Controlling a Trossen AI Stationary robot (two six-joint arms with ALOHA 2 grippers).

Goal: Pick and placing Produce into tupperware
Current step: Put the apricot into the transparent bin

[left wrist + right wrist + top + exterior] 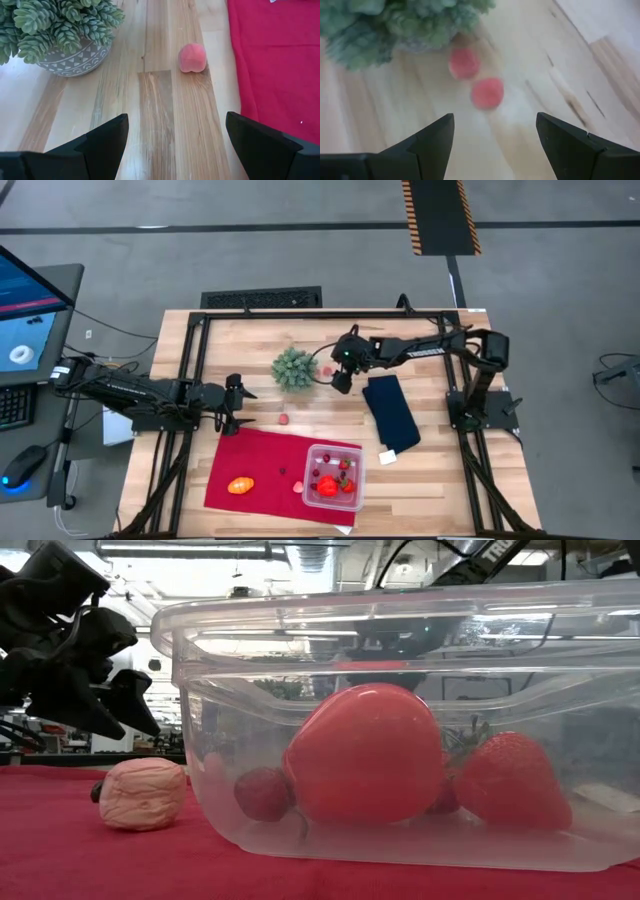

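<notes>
Pink little peach sits on the bare wood table, between the red cloth and the potted succulent. Looks light, rounded and a bit fuzzy, so I'd guess it rolls if nudged; pinching across its widest middle seems safest. The left end effector hangs just short of it with its fingers spread wide, nothing held.

Two more small red pieces lie beside the plant, under the right end effector, also gaping open and empty.

Clear, pink-tinted tupperware sits on the cloth's corner, smooth rounded walls, already holding a glossy red fruit and strawberries. An orange oval and a wrinkly pink bit wait on the cloth. Dark blue folded cloth lies off to the right.
</notes>
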